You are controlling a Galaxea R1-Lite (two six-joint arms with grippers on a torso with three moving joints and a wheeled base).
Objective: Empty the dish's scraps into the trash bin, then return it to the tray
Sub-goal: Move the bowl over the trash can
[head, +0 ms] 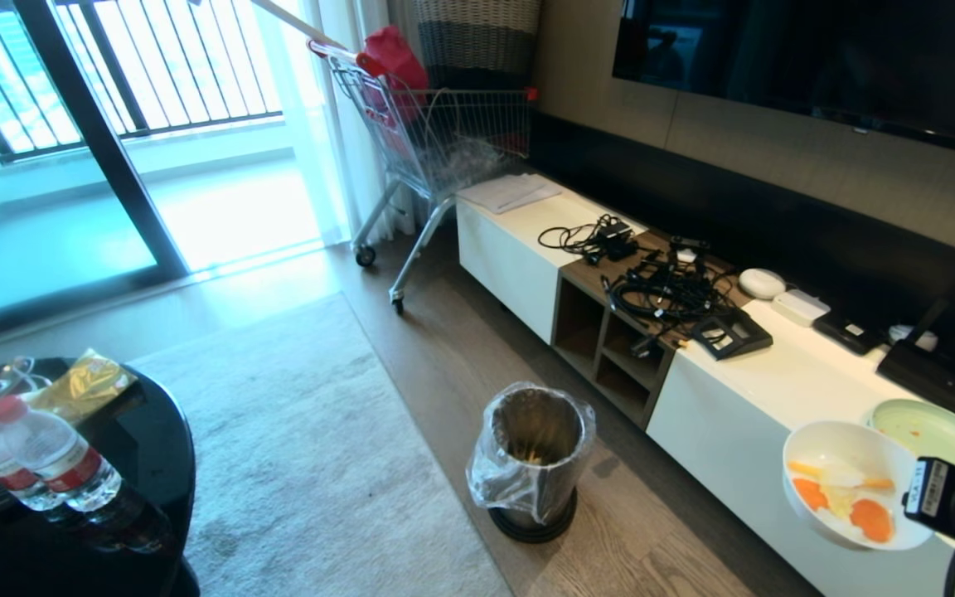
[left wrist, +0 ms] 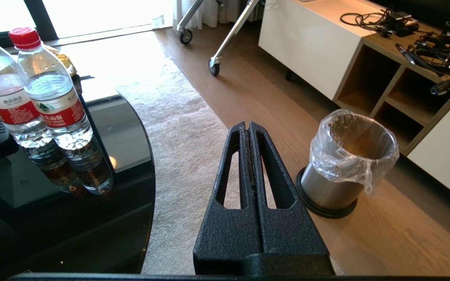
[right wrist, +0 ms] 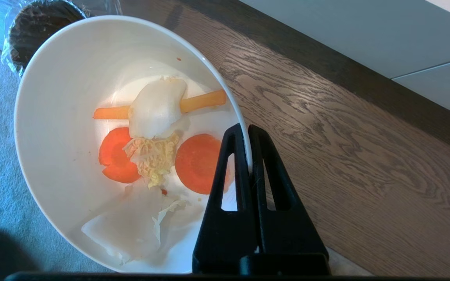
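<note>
Our right gripper [right wrist: 248, 130], pinched tight on the rim of the deep white ceramic bowl [head: 846, 485], holds it at four o'clock from the bag-lined metal trash bin [head: 534, 456]; orange and pale scraps [right wrist: 158, 136] lie inside. Our left gripper [left wrist: 248, 127] hangs closed, empty.

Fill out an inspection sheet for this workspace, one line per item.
Surface: wood floor; grey rug.
Job's things: dish, scraps inside, held over the floor beside the white cabinet; trash bin apart, bag-lined; tray: nothing seen.
Clutter: two water bottles on black table; green plate.
Grippers: right gripper shut on dish rim; left gripper shut, empty.
Cables: tangle on cabinet.
Surroundings: shopping cart.
</note>
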